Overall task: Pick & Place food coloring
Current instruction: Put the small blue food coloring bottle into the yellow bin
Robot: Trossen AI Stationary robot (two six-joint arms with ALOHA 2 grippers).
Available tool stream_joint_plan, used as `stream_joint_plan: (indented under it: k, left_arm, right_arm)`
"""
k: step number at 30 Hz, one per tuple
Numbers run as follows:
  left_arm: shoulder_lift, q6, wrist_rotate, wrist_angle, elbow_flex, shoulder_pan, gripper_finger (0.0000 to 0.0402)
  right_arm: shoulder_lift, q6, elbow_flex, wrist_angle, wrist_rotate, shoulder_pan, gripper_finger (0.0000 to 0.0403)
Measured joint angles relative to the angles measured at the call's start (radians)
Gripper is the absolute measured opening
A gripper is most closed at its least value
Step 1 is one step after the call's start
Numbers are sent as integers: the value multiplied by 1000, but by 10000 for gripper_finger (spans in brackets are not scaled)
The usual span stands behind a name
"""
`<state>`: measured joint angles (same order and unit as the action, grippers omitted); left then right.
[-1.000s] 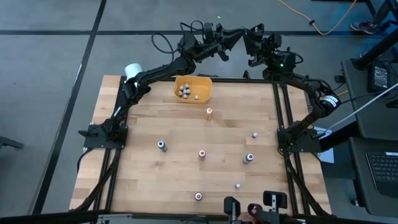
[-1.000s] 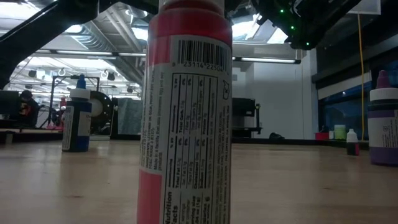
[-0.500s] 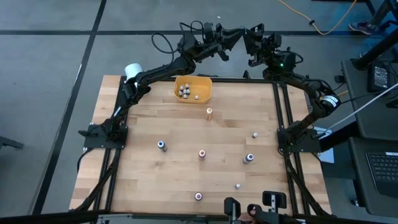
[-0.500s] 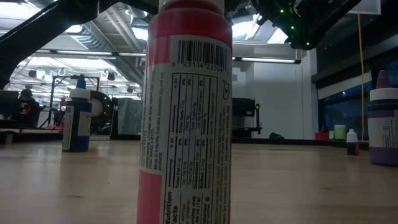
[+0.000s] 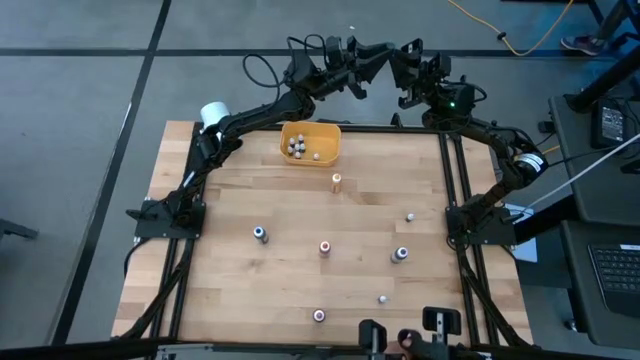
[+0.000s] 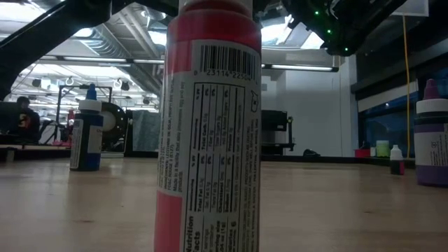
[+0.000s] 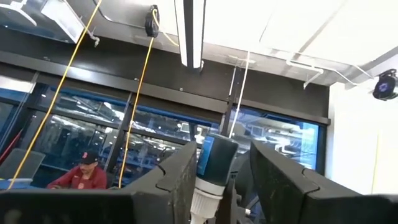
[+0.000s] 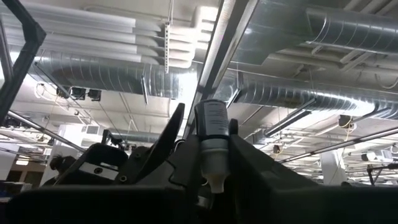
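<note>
Both arms are raised beyond the table's far edge, and both wrist views look up at the ceiling. My left gripper is opening around a small bottle with a blue body and a white neck. My right gripper is shut on the same bottle. Several bottles lie in the yellow bin. Loose bottles stand upright on the table: an orange one, a blue one, a red one and others. My left gripper has its two fingers open around the bottle, at the bottle's white neck end. The fingers point upward. The blue body is between the right gripper's fingers. My right gripper pinches the blue bottle between its two fingers, on opposite sides of its body. The fingers point upward. The bottle's flat end points away from the wrist and its dropper tip toward it.
A white cylinder stands at the table's far left corner. More bottles stand at the right and near the front edge. In the low view a red bottle stands close to the camera. A person sits in the room behind.
</note>
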<state>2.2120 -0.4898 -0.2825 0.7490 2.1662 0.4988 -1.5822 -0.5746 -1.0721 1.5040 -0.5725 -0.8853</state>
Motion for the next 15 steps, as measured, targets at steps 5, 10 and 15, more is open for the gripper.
stream_joint_plan:
  k: [5, 10, 15]
  left_arm:
    - [-1, -7, 2, 1, 0, 0, 156]
    - [-2, -55, 5, -22, 0, -1, 154]
    - [-2, -77, 16, -43, 0, -1, 142]
  right_arm:
    - [0, 2, 0, 1, -7, -1, 54]
    - [-1, 2, 1, 0, -9, -1, 43]
    - [-2, 3, 2, 1, -13, -1, 27]
